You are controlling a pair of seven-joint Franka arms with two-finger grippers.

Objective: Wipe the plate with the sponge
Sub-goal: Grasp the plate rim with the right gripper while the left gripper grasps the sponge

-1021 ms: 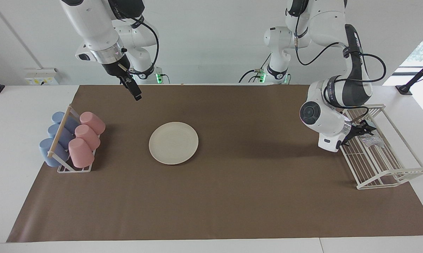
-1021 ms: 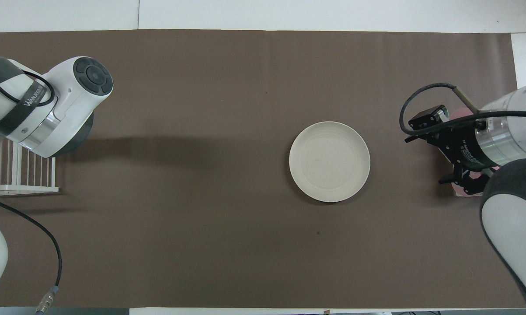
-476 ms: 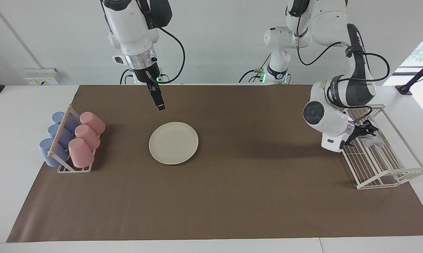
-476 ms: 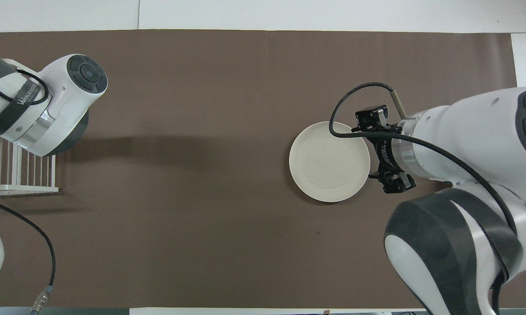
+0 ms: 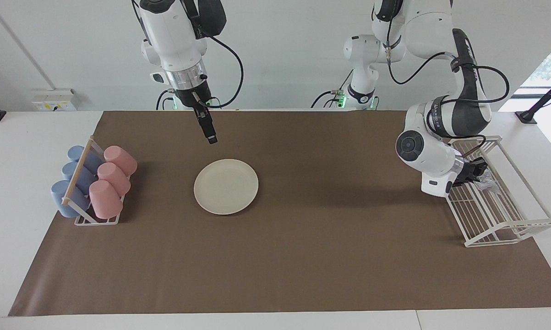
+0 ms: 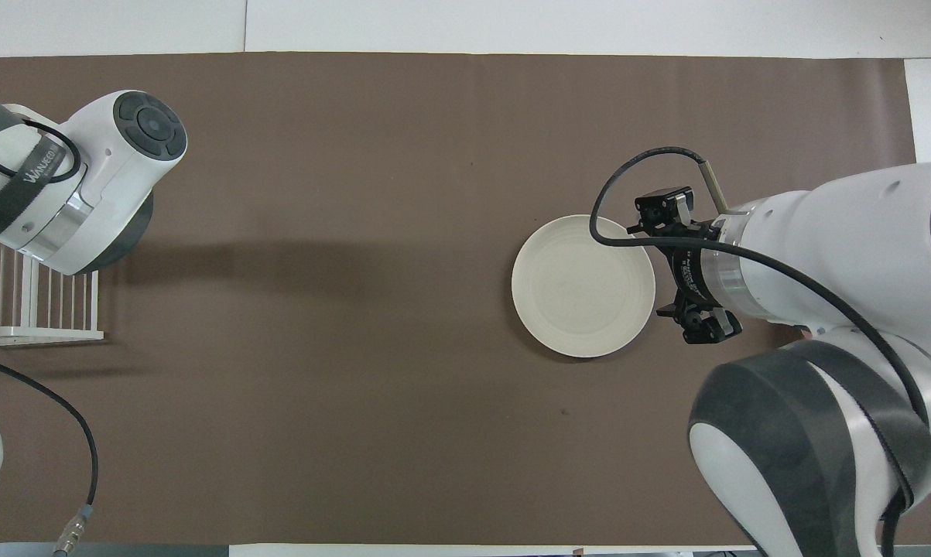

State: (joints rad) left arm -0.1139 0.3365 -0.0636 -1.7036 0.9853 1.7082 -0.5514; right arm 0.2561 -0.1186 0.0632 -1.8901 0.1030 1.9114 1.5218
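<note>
Step in hand: judged from the scene, it was the pick-up of the sponge point(image 5: 486, 184), with the wiping not yet begun.
Left gripper point(image 5: 476, 172): it was down inside the white wire rack point(image 5: 499, 215) at the left arm's end of the table, fingers brought together on the sponge.
Right gripper point(image 5: 210, 133): it hung in the air over the brown mat point(image 5: 302, 256), close to the plate's edge nearer to the cup holder, fingers apart and holding nothing.
Plate point(image 5: 226, 186): it lay flat on the mat, toward the right arm's end, well apart from the sponge.
How to do it well: the wad was small and wrinkly, so I think the lift should go straight up and slowly, so that the mesh does not catch on the rack wires.
Next care: the right gripper may be needed to steady the plate, because a light plate could slide under the wiping.
Count, plates: one.
Count, sponges: one.
Count, pink cups point(image 5: 114, 176): three, lying in the cup holder point(image 5: 80, 217).
Count, blue cups point(image 5: 76, 178): three, in the same holder.
Count, racks: one wire rack and one cup holder.
</note>
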